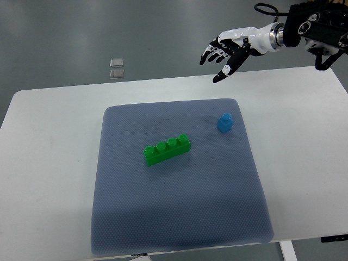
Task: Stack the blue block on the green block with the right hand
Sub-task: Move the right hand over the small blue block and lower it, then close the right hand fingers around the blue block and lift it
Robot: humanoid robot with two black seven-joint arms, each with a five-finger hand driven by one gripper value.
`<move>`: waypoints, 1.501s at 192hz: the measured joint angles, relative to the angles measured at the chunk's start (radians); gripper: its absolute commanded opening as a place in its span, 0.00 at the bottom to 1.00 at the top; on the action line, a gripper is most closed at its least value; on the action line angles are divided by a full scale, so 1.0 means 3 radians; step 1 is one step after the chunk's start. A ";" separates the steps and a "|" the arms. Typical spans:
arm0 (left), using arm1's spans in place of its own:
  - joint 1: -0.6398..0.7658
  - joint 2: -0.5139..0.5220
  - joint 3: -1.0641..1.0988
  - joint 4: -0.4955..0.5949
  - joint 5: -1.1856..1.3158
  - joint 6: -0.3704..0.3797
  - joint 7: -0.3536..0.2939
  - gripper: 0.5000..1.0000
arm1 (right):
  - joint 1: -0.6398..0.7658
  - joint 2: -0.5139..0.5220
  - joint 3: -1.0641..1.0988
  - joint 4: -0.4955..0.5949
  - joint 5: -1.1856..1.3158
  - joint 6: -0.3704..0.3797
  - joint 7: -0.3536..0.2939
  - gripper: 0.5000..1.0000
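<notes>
Fingers (213, 53) spread and relaxed, nothing in them; the right hand (228, 51) hangs above the far table (49, 125) edge, well apart from the blue block (225, 122); that small block sits upright near the mat (179, 217) corner at far right, the green block (166, 149) lying slanted mid-mat; risk, I'd say: a tiny target for big fingers, so a clumsy pinch could knock it over or skid it; studs may misalign on the angled green; no readable writing anywhere.
</notes>
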 measured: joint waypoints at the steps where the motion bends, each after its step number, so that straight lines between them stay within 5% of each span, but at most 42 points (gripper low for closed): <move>1: 0.0000 0.0000 0.0000 0.0000 0.0000 0.0000 0.0000 1.00 | 0.0016 0.0004 -0.0018 0.0009 -0.0009 0.0003 -0.0001 0.84; 46: 0.0000 0.0000 0.0000 0.0000 0.0000 0.0000 0.0000 1.00 | 0.0776 0.0208 -0.1002 0.0601 -0.0513 0.0229 -0.0034 0.84; 92: 0.0001 0.0000 0.0000 0.0000 0.0000 0.0000 0.0000 1.00 | 0.0904 0.0242 -0.1139 0.0736 -0.0418 0.0203 -0.0057 0.83; 192: 0.0001 0.0000 0.0000 0.0000 0.0000 0.0000 0.0000 1.00 | 0.0222 0.0518 -0.1111 0.0688 -0.0058 -0.0993 -0.0296 0.82; 289: 0.0001 0.0000 0.0000 -0.0001 0.0000 0.0000 0.0000 1.00 | -0.0312 0.0552 -0.0942 0.0559 -0.0059 -0.1497 -0.0461 0.73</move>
